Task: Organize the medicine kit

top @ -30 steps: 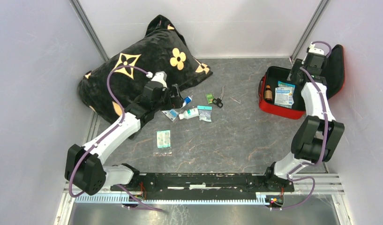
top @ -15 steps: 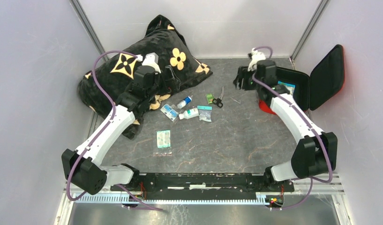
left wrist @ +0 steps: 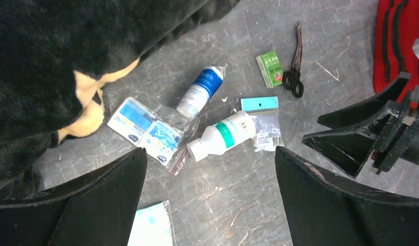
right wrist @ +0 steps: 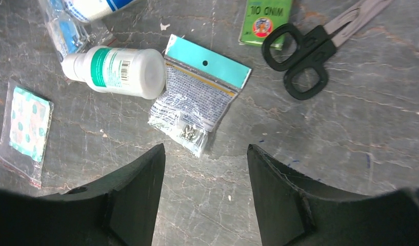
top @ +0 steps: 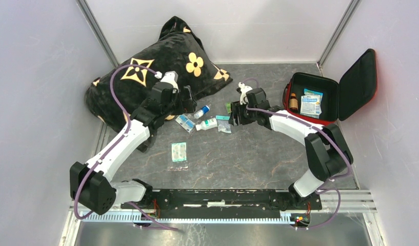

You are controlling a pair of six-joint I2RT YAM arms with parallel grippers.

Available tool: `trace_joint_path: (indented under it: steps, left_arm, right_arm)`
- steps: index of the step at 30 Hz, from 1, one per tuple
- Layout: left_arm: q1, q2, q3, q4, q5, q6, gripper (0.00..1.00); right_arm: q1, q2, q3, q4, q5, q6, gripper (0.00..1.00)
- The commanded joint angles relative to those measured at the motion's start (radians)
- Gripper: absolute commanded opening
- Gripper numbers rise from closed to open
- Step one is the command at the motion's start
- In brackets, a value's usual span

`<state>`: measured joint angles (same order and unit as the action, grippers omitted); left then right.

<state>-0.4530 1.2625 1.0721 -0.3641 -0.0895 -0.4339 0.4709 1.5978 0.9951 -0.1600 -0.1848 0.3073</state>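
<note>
The red medicine kit (top: 305, 119) lies open at the right, lid up, with a brown bottle (top: 293, 102) and a blue-white packet (top: 311, 102) inside. My right gripper (top: 235, 114) is open above a clear bag with a teal header (right wrist: 197, 97), next to a white green-banded bottle (right wrist: 115, 72), a green box (right wrist: 263, 20) and black scissors (right wrist: 310, 56). My left gripper (top: 189, 100) is open and empty at the pillow's edge, above the blue-capped bottle (left wrist: 199, 91) and the blue sachets (left wrist: 145, 128).
The black pillow with gold flowers (top: 145, 66) fills the back left. A teal plaster packet (top: 179, 151) lies nearer the front. In the left wrist view the right gripper (left wrist: 371, 138) is close on the right. Walls enclose the table on three sides.
My right arm has swung left from the kit to over the loose items at the table's middle. My left gripper has shifted slightly by the pillow. Both stay empty.
</note>
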Motion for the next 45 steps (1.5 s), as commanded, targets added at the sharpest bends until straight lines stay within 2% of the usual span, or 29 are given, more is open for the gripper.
trace_joint_path:
  steps: [1, 14, 26, 29, 35, 40, 45]
  left_arm:
    - [0.001, -0.044, -0.044, 0.020, 0.049, -0.020, 1.00]
    - [0.002, -0.064, -0.125, 0.042, 0.074, -0.054, 1.00]
    - [0.002, -0.050, -0.118, 0.042, 0.077, -0.052, 1.00]
    - [0.002, -0.046, -0.117, 0.041, 0.076, -0.051, 1.00]
    - [0.002, -0.030, -0.113, 0.041, 0.075, -0.052, 1.00]
    - [0.002, -0.021, -0.105, 0.035, 0.074, -0.049, 1.00]
    - [0.002, -0.028, -0.104, 0.030, 0.063, -0.047, 1.00]
  right_arm:
    - [0.020, 0.040, -0.005, 0.086, -0.030, 0.034, 0.67]
    - [0.026, 0.172, 0.008, 0.144, -0.050, 0.076, 0.67]
    - [0.033, 0.260, 0.040, 0.153, -0.099, 0.080, 0.60]
    - [0.034, 0.269, 0.039, 0.180, -0.093, 0.080, 0.53]
    - [0.033, 0.263, 0.031, 0.184, -0.068, 0.070, 0.27]
    - [0.033, 0.204, 0.015, 0.193, -0.010, 0.050, 0.10]
    - [0.027, 0.109, 0.011, 0.142, 0.075, 0.002, 0.00]
